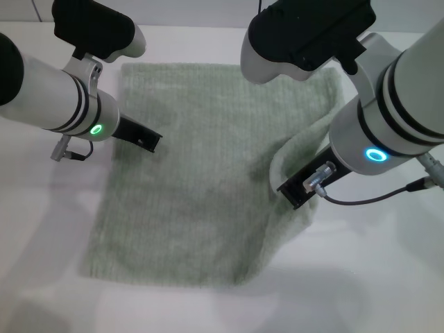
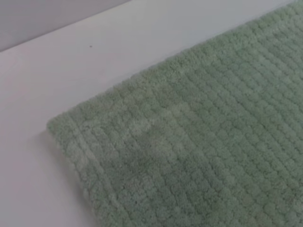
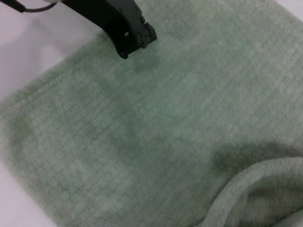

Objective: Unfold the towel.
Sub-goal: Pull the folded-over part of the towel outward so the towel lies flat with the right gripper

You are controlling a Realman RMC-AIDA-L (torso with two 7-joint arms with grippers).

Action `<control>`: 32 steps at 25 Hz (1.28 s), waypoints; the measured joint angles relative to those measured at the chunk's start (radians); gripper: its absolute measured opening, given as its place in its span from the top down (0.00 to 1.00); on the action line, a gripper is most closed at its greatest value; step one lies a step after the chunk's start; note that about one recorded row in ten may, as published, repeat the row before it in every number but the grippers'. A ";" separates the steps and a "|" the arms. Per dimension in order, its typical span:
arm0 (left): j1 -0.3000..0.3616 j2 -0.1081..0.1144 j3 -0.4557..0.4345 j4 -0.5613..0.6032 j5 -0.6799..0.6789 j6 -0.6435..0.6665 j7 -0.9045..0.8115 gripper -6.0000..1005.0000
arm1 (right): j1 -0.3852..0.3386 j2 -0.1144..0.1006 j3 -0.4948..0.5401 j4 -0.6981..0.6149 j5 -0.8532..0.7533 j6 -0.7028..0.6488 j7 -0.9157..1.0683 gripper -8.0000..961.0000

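The pale green towel (image 1: 201,173) lies spread on the white table (image 1: 374,277). Its right edge is lifted and curled over into a raised fold (image 1: 300,142) beside my right arm. My right gripper (image 1: 295,193) is at that fold, low over the towel's right side. My left gripper (image 1: 149,141) is down on the towel's left edge, near the far left corner. The left wrist view shows a flat towel corner (image 2: 213,142) on the table. The right wrist view shows the flat towel (image 3: 142,132), the fold (image 3: 255,194) and the left gripper (image 3: 135,40).
The white table surrounds the towel on all sides, with bare surface in front (image 1: 208,309) and to the left (image 1: 41,208). A black cable (image 1: 374,195) loops from my right wrist.
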 joint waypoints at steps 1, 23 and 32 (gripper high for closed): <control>0.000 0.000 0.000 0.000 0.000 0.000 0.000 1.00 | 0.001 0.000 0.000 0.003 0.000 0.004 0.004 0.98; -0.006 -0.001 0.006 0.011 0.000 0.007 0.000 0.99 | -0.021 0.000 -0.046 -0.028 0.032 0.052 0.059 0.91; -0.010 -0.004 0.008 0.011 -0.004 0.007 0.000 0.99 | -0.031 -0.003 -0.068 -0.068 0.064 0.060 0.067 0.88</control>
